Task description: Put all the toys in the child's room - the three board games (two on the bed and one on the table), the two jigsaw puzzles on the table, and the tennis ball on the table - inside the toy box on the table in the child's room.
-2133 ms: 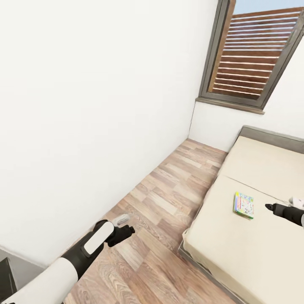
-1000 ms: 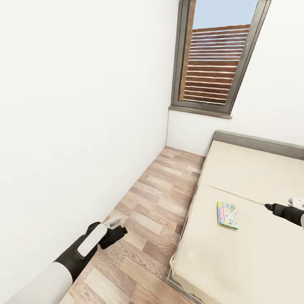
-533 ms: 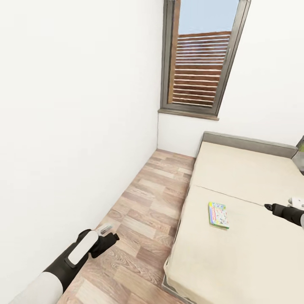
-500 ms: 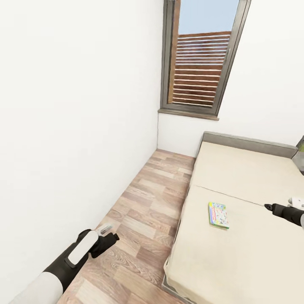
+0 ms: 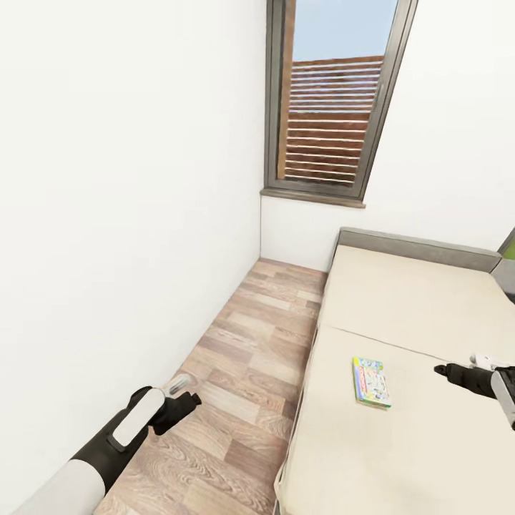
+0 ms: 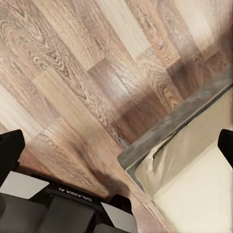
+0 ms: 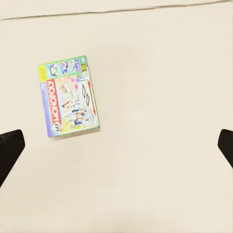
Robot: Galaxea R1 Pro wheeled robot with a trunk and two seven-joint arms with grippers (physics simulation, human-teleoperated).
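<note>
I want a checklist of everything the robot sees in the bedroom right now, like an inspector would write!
Surface: beige mattress of the bed, flat, with a grey frame.
Job's things: one colourful Monopoly board game box lying flat on the mattress, untouched.
Clutter: nothing seen.
Grippers: left gripper over the wooden plank floor, open and empty; right gripper above the mattress beside the box, open and empty.
Cables: nothing seen.
Surroundings: white walls, grey-framed window with wooden slats outside.
</note>
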